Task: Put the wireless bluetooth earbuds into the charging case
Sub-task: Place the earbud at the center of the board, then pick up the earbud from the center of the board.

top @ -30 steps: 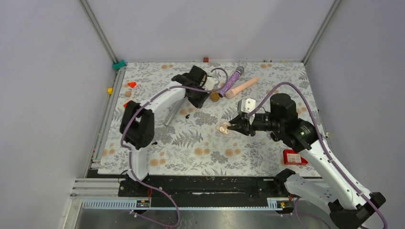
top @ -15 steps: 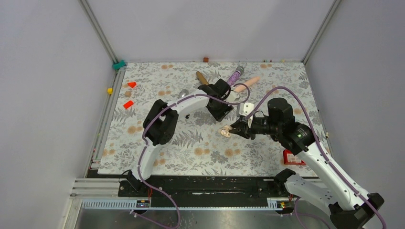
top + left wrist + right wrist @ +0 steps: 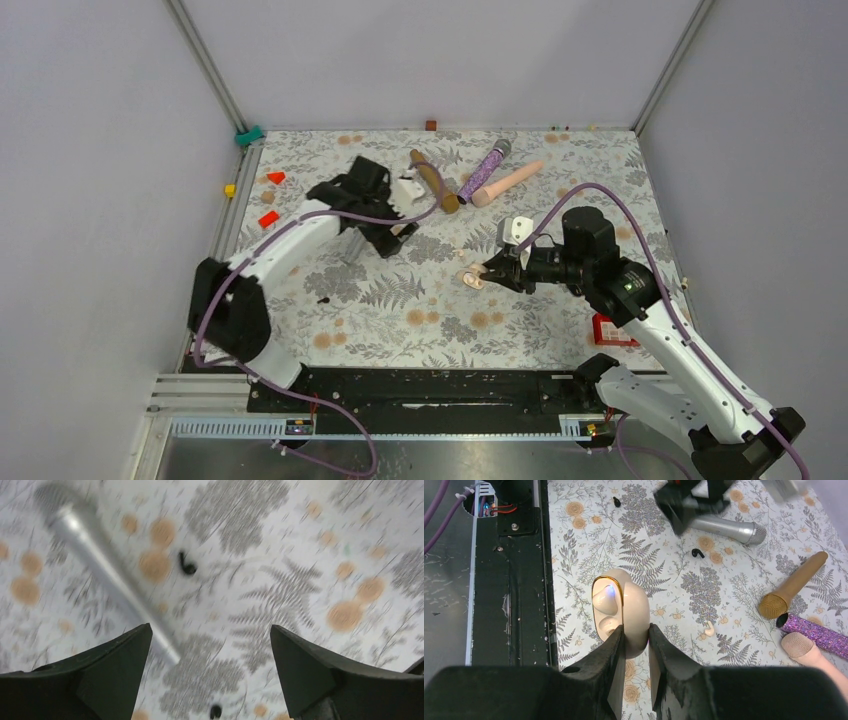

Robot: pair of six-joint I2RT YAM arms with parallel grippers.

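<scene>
My right gripper (image 3: 636, 630) is shut on the beige charging case (image 3: 621, 607), which it holds above the table with its lid open. From above, the case (image 3: 468, 278) sits at the tips of the right gripper (image 3: 482, 274). One small black earbud (image 3: 697, 552) lies beside the silver microphone (image 3: 724, 529). Another black earbud (image 3: 616, 501) lies nearer the table's front edge, also visible from above (image 3: 322, 299). My left gripper (image 3: 397, 238) hangs open over the floral mat with nothing between its fingers (image 3: 210, 630). Below it lie an earbud (image 3: 187, 565) and a second one (image 3: 215, 711).
A brown microphone (image 3: 432, 178), a purple glitter one (image 3: 483, 170) and a pink one (image 3: 507, 183) lie at the back. A small beige earbud (image 3: 709, 627) rests near the case. A red box (image 3: 612, 328) sits at the right, and red pieces (image 3: 268, 218) at the left.
My left arm swung right toward the case, then back left, and its gripper went from shut to open. The right gripper kept the case almost still.
</scene>
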